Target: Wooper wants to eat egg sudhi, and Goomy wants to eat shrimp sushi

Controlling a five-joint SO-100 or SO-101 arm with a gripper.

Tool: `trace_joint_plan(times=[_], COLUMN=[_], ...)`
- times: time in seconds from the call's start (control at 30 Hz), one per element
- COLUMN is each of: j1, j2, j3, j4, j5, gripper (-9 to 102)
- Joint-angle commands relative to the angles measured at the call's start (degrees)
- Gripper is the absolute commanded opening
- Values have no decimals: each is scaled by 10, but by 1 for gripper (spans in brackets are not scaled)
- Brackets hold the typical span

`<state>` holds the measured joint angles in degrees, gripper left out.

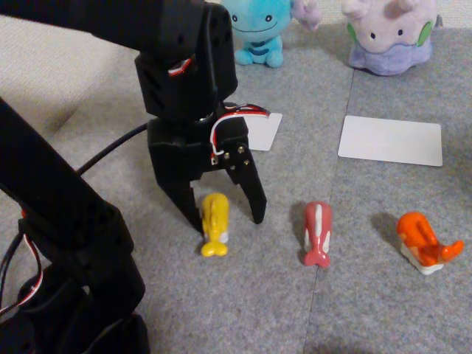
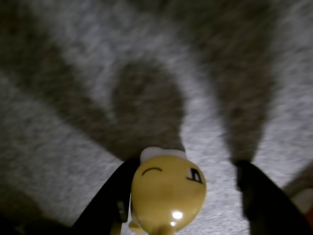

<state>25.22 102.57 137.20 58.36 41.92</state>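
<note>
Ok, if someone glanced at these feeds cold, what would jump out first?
Probably the black gripper, open and straddling the yellow egg sushi on the grey carpet; in the wrist view that piece sits big between the fingers. Next, the row to its right in the fixed view: a pink-red piece, then the orange shrimp sushi. At the back sit Wooper and Goomy, each with a white card in front.

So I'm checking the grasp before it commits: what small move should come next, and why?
Probably close the gripper. Its fingers are open and straddle the yellow egg sushi on the carpet; the wrist view shows the sushi against one finger with a gap to the other. Closing should secure it for Wooper.
</note>
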Motion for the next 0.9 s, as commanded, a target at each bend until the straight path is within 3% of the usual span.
trace_joint_plan(times=[0.0,0.33,0.87], j1=[-4,-43,-129], j2=[-25,-21,76], j3=[-4,-4,-39], j4=[-26,-30,-29], j5=[10,62,205], gripper=[19,3,2])
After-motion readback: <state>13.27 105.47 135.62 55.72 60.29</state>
